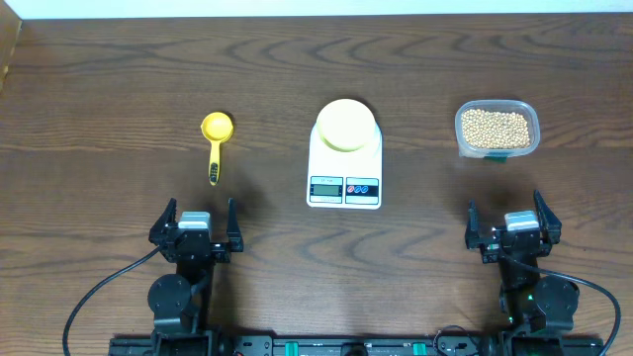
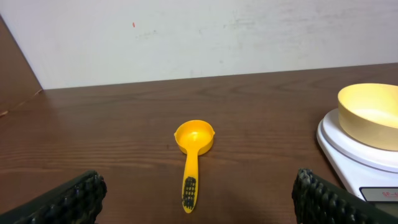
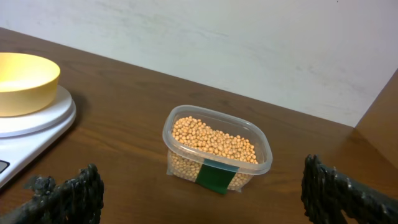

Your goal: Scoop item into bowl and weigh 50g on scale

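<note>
Left claw point(image 1: 201, 210) and right claw point(image 1: 505, 206) gape wide, arms folded low.

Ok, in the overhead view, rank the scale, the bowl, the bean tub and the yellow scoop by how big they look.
1. scale, clearly largest.
2. bean tub, clearly bigger than the bowl.
3. bowl, even though it sits raised on the scale, nearer the camera.
4. yellow scoop, smallest.
</note>
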